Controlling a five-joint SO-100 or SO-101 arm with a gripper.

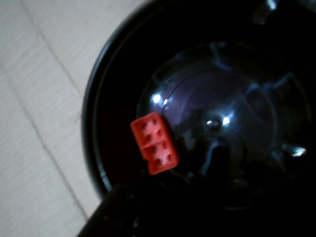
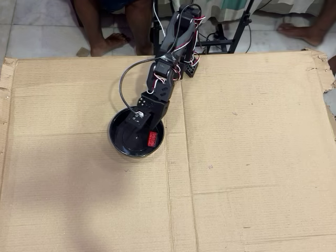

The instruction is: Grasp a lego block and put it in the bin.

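Inside the glossy black bin (image 2: 119, 143), a red studded lego block (image 1: 154, 143); fingers' state impossible to tell.

Wrist view: very close, looking down into the black bowl (image 1: 123, 74).
Overhead view: high up, looking down at an angle at most of the cardboard sheet (image 2: 252, 157).
Both see: bowl, red lego brick (image 1: 154, 143).

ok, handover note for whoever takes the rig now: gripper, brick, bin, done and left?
Gripper: over the bin, fingers not clearly visible; open or shut cannot be told.
Lego block: red, inside the black bin, near the inner wall; the overhead view also shows it within the rim.
Done: block appears delivered.
Left: confirm release, withdraw the arm from the bin.
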